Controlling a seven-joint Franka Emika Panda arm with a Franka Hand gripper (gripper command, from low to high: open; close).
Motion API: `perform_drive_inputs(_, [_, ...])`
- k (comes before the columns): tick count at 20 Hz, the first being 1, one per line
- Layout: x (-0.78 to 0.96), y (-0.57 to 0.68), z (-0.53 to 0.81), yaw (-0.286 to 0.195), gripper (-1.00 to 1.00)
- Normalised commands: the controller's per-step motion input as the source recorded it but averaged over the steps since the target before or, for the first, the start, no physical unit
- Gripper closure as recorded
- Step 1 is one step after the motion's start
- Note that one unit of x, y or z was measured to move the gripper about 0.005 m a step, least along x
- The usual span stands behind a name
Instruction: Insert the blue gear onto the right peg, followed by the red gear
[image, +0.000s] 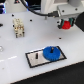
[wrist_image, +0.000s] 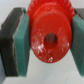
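Blue gear (image: 52, 52) already sits on the pale plate (image: 35, 59) low in the exterior view, apparently over the right peg, which pokes up through it; that half looks done. Further right and far back, your claw (image: 64, 23) is closed on the red gear (wrist_image: 50, 37), held above the counter (image: 15, 50). You still have to seat it. It looks glossy, stepped, with a centre hole.

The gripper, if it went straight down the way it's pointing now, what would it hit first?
Likely bare white table. The gripper, shut on the red gear, hangs toward the exterior view's right of the blue gear, though depth is unclear.
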Motion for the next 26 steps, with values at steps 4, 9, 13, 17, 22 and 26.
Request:
perform_drive_inputs(4, [0.48, -0.32, 0.48, 0.0, 1.0])
perform_drive_inputs(9, [0.53, -0.39, 0.49, 0.0, 1.0])
perform_drive_inputs(13, [0.58, -0.35, 0.39, 0.0, 1.0])
perform_drive_inputs(17, [0.66, -0.25, 0.31, 0.0, 1.0])
perform_drive_inputs(22, [0.72, -0.24, 0.28, 0.0, 1.0])
perform_drive_inputs(26, [0.82, -0.16, 0.23, 0.0, 1.0])
